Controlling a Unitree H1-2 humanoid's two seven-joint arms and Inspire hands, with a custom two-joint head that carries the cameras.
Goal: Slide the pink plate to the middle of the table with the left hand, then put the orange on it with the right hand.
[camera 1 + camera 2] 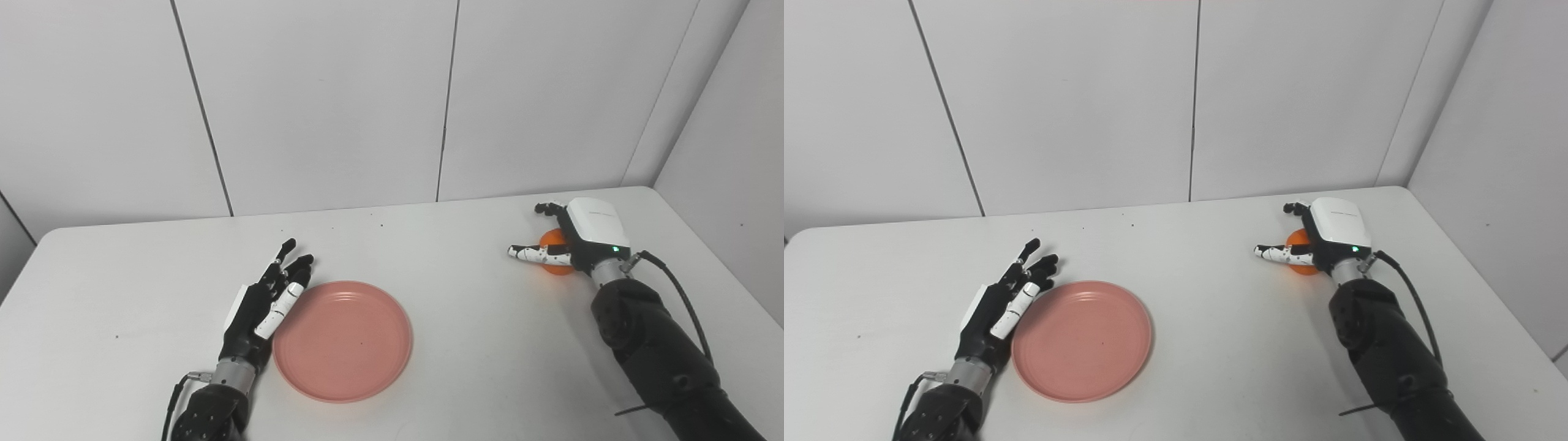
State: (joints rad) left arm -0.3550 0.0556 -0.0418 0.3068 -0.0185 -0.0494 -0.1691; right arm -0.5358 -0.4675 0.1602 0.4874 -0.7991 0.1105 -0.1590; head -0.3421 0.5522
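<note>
The pink plate [343, 340] lies flat on the white table [465, 343], a little left of the middle, with nothing on it. My left hand [264, 309] is open with straight fingers, and its thumb side rests against the plate's left rim. The orange [556, 262] sits at the table's right side, mostly hidden under my right hand [572, 239]. That hand hovers over the orange with its palm down. Its thumb sticks out past the fruit to the left, its fingers reach beyond the far side, and they are not closed on it.
White wall panels stand right behind the table's far edge, and a side wall is close on the right. Bare table surface lies between the plate and the orange. A black cable [686, 300] loops off the right forearm.
</note>
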